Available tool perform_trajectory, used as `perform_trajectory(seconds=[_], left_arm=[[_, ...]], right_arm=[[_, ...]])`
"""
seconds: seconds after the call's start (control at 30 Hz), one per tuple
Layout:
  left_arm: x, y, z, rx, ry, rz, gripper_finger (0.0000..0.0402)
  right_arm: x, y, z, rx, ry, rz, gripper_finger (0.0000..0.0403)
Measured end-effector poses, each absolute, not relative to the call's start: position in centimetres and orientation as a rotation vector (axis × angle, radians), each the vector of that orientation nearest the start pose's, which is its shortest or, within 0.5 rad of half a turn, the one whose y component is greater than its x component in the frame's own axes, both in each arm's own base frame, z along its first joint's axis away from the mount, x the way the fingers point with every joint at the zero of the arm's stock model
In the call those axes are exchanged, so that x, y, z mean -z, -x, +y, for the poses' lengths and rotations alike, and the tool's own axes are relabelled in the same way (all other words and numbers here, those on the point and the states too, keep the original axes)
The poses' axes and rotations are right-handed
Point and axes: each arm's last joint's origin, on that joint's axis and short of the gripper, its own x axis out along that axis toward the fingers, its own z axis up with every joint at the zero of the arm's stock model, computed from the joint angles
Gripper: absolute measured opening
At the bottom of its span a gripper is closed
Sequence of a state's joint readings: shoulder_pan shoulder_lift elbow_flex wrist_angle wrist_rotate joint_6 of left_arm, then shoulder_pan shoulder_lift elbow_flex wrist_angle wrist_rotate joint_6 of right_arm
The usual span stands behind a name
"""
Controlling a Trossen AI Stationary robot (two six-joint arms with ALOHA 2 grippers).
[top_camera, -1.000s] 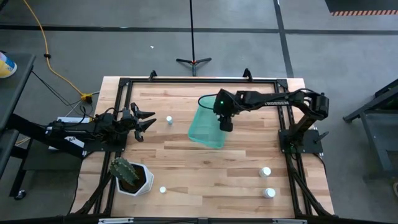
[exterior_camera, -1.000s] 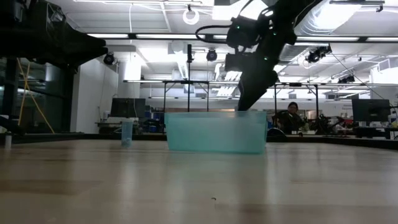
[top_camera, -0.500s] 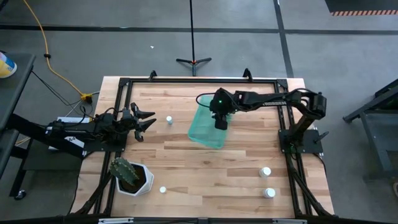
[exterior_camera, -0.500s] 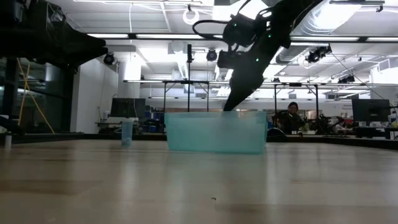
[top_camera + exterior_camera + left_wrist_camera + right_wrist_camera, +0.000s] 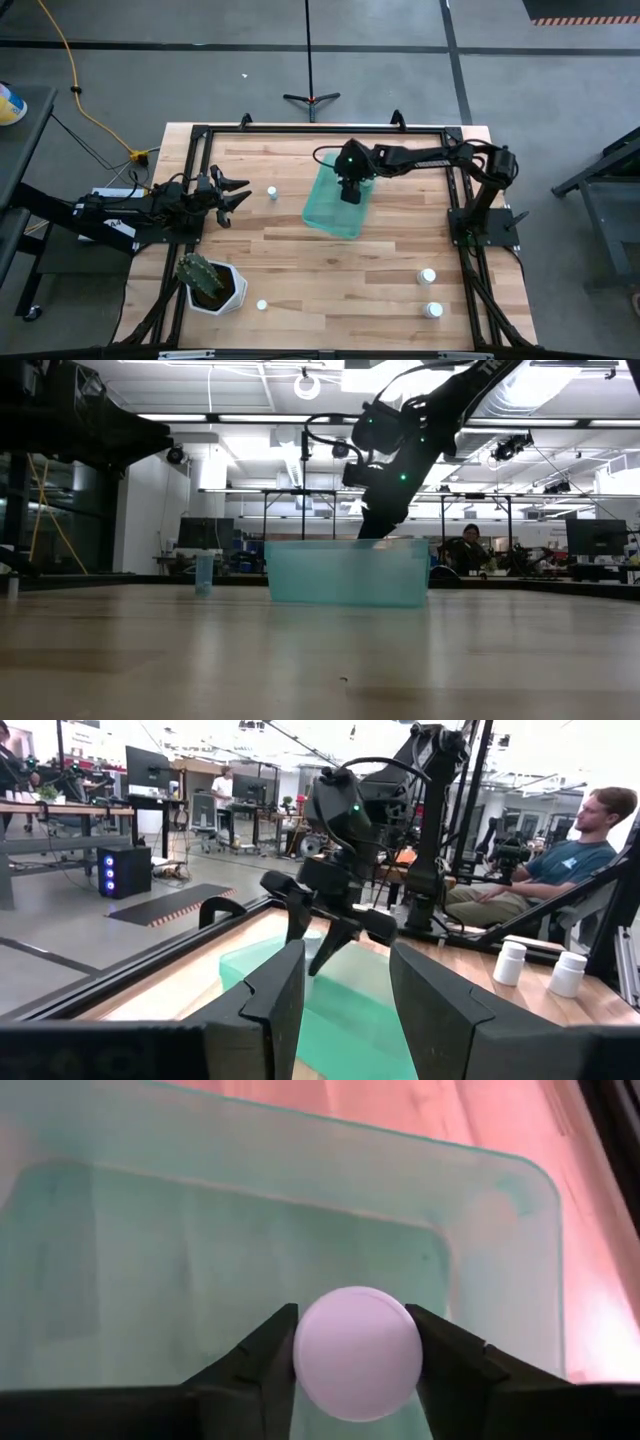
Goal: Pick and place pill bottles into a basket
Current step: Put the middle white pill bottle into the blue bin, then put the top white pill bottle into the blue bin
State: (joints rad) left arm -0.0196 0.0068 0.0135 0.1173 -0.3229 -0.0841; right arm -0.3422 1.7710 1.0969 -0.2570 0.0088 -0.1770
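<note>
The teal basket (image 5: 333, 207) lies on the table's middle; it also shows in the low view (image 5: 347, 572). My right gripper (image 5: 350, 192) hangs over its far part, shut on a white pill bottle (image 5: 357, 1352). Other white bottles stand on the table: one (image 5: 272, 193) left of the basket near my left gripper, one (image 5: 262, 305) at the near left, and two (image 5: 428, 275) (image 5: 434, 310) at the near right. My left gripper (image 5: 236, 196) is open and empty at the table's left edge, pointing toward the basket. My right gripper pinches the pill bottle between its two fingers (image 5: 268, 1362), one on each side just below the round white cap (image 5: 357, 1320). The fingers come from above, pointing down. The bottle is upright, cap up, held over the basket's floor (image 5: 200, 1270).
A white hexagonal pot with a cactus (image 5: 210, 283) stands at the near left corner. A black frame (image 5: 320, 130) runs around the table. A seated person (image 5: 580, 850) shows beyond the table on the right side.
My right gripper, shut on the bottle, has gone a little toward the table's left and far edge over the basket and come down toward its rim. The basket and the other bottles have stayed where they were.
</note>
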Motion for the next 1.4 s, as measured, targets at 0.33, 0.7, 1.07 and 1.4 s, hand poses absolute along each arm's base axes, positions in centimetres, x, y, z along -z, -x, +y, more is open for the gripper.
perform_trajectory(seconds=[0.33,0.7,1.07,1.4], left_arm=[[-17.8,-9.5,0.7,-0.298,0.103,-0.128,0.0184],[-17.8,-9.5,0.7,-0.298,0.103,-0.128,0.0184],[-17.8,-9.5,0.7,-0.298,0.103,-0.128,0.0184],[-17.8,-9.5,0.7,-0.301,0.104,-0.128,0.0184]], right_arm=[[-18.3,-33.8,-13.4,0.301,-0.031,0.880,0.0171],[-18.2,-33.7,-13.7,0.314,-0.075,0.875,0.0199],[-18.9,-33.9,-13.8,0.322,-0.054,0.821,0.0226],[-25.9,-31.2,-10.9,0.334,0.032,0.713,0.0206]])
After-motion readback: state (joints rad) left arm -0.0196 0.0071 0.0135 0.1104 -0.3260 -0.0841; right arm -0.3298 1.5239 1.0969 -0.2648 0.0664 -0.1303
